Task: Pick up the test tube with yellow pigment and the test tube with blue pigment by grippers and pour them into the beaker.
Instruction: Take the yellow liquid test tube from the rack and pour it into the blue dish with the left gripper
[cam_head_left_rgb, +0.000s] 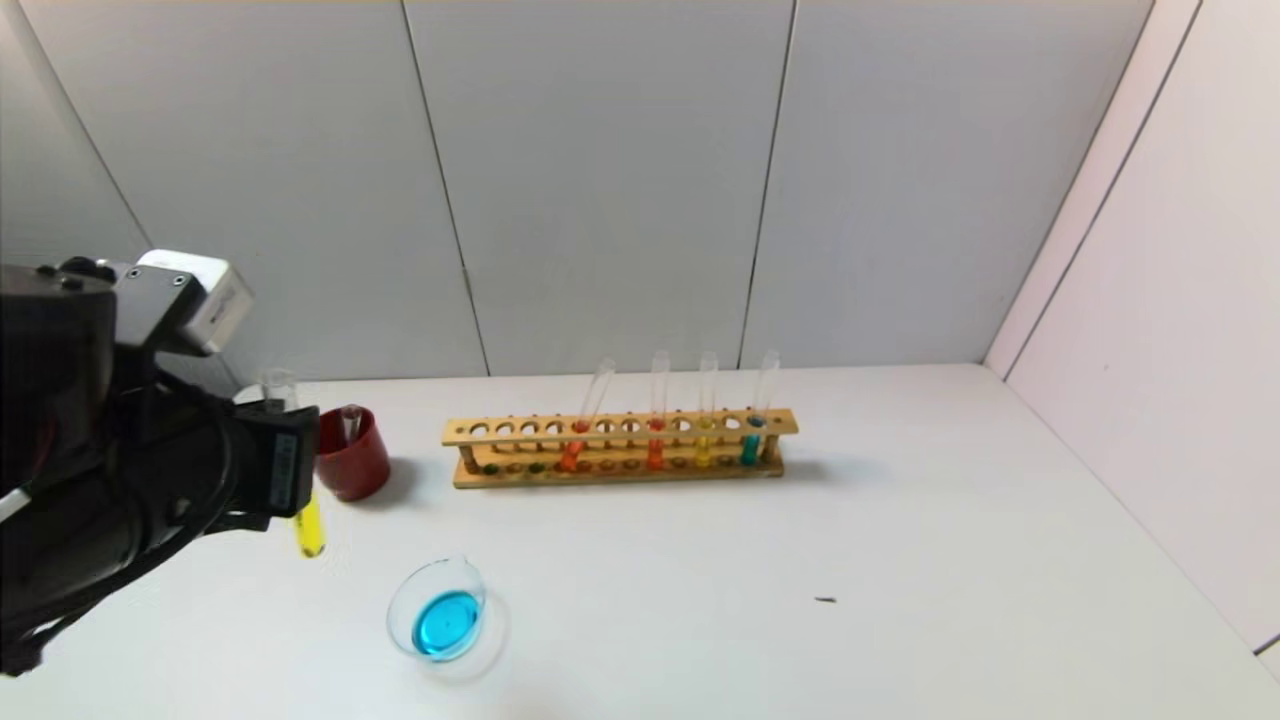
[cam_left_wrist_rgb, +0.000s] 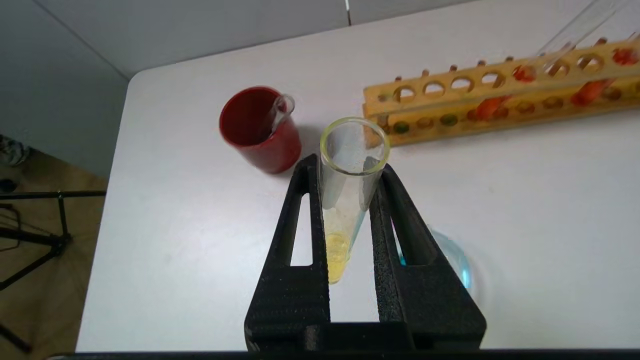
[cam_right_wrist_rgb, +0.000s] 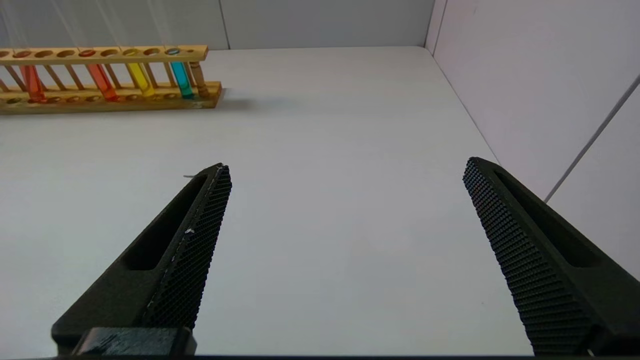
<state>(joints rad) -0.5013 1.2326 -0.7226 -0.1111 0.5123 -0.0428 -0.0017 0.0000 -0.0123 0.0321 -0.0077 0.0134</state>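
Pinching the test tube with yellow pigment (cam_left_wrist_rgb: 350, 200) between its two black fingers (cam_left_wrist_rgb: 305, 225), the left gripper (cam_head_left_rgb: 285, 470) holds it upright above the white table (cam_head_left_rgb: 900, 560) at the left side, its yellow liquid gathered at the rounded bottom and its open mouth up. Just right of the tube and nearer stands the beaker (cam_head_left_rgb: 440, 612), with blue liquid pooled in it. A dark red cup (cam_head_left_rgb: 352, 455) sits just beyond the gripper, an empty glass tube leaning inside it. Farther right along the far part of the table, the wooden rack (cam_head_left_rgb: 620, 447) holds two orange-red tubes, one yellow tube and the test tube with blue pigment (cam_head_left_rgb: 757, 425) at its right end. The right gripper (cam_right_wrist_rgb: 345, 250) hovers well above bare table near the right wall, its jaws spread wide and holding nothing.
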